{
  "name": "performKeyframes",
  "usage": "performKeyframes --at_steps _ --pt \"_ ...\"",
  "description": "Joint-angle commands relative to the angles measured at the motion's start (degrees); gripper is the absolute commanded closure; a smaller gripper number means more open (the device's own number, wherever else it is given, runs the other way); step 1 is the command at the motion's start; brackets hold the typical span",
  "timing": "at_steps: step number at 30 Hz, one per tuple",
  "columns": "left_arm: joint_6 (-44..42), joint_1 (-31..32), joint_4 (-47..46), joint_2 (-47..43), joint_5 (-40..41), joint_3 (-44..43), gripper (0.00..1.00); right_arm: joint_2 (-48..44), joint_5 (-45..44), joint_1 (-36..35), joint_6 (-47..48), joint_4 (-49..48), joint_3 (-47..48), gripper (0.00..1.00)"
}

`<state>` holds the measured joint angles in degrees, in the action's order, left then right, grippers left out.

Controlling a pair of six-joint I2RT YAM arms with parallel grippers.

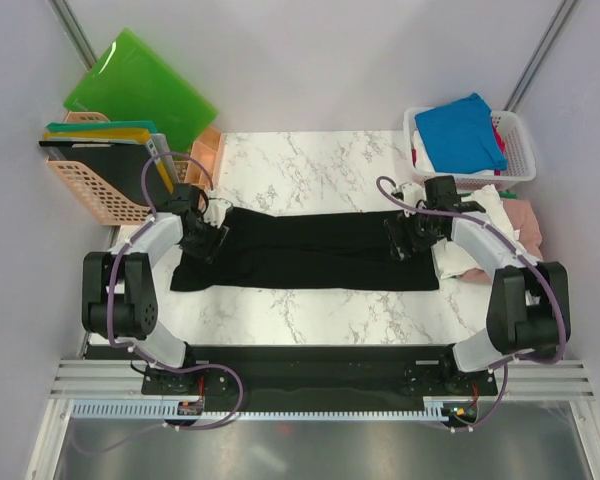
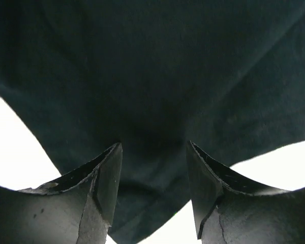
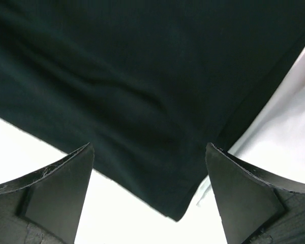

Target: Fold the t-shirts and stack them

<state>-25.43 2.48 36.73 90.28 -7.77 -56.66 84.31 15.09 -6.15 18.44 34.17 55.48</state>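
Shirt: black t-shirt (image 1: 310,262) folded into a long band, flat across the marble tabletop (image 1: 310,165) | left hand (image 1: 208,243): over its left end, fingers partly apart, gripping nothing | right hand (image 1: 402,240): over its right end, spread wide, empty | blue t-shirt (image 1: 460,130): in white basket (image 1: 523,140), far right corner

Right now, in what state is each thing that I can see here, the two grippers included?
black t-shirt, folded into a long band, flat across the table
left gripper, open, over the band's left end
right gripper, wide open, over its right end
blue t-shirt, lying on top in the white basket
white and pink shirts, loose heap at the table's right edge
green board, propped up, tilted
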Motion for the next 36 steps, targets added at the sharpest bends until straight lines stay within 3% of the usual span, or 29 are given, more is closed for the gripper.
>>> performKeyframes --at_steps 1,7,16,36 --pt "-1.2 -0.1 -4.7 1.7 -2.2 -3.8 0.4 4.9 2.0 0.0 -2.4 -1.1 6.4 0.02" --pt "-1.5 -0.1 -5.5 2.1 -1.7 -2.8 0.41 12.3 0.6 0.0 -5.9 -1.2 10.5 0.02" --pt "-2.3 -0.1 -8.1 2.9 2.4 0.7 0.4 12.3 -1.6 -0.1 -5.0 1.0 9.8 0.02" --pt "-5.2 -0.1 -6.9 5.4 6.9 5.2 0.4 22.4 -6.6 -0.4 -5.6 1.4 10.5 0.02"
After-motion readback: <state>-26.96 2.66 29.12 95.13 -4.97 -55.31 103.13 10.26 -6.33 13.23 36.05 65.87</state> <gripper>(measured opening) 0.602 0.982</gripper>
